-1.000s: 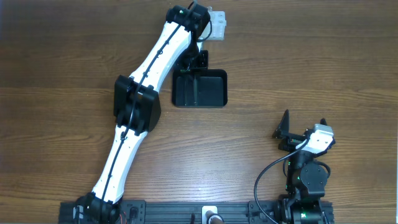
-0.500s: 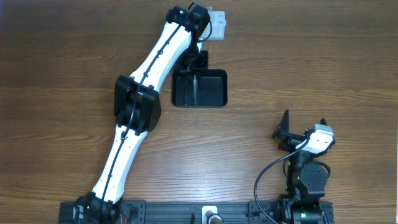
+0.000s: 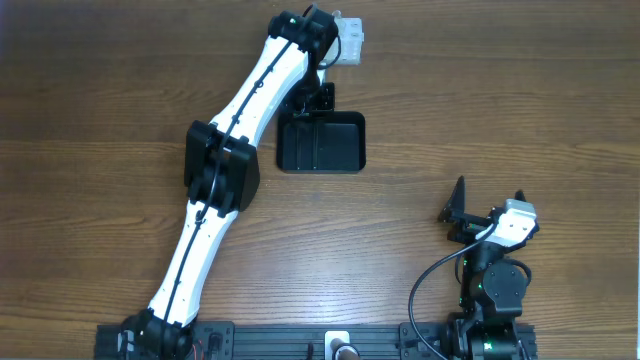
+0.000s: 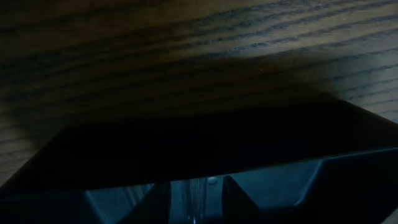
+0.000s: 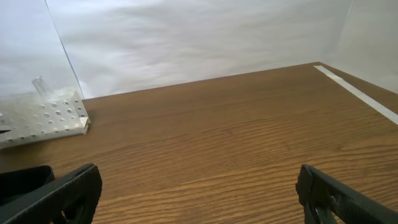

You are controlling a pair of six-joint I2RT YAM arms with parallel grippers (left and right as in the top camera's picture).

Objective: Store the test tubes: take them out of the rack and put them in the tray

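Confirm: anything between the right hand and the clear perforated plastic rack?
Nothing visible. Bare wooden table runs from the open right hand to the clear perforated plastic rack; the black plastic tray sits aside of that line.

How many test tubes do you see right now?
3. Two test tubes lie in the black tray by the left gripper; another tube stands in the clear rack. The left arm may hide more.

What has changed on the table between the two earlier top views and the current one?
Nothing has visibly changed. The left hand stays at the far edge of the black tray, the right hand stays open near its arm's base, and the test tube rack stands beyond the tray.
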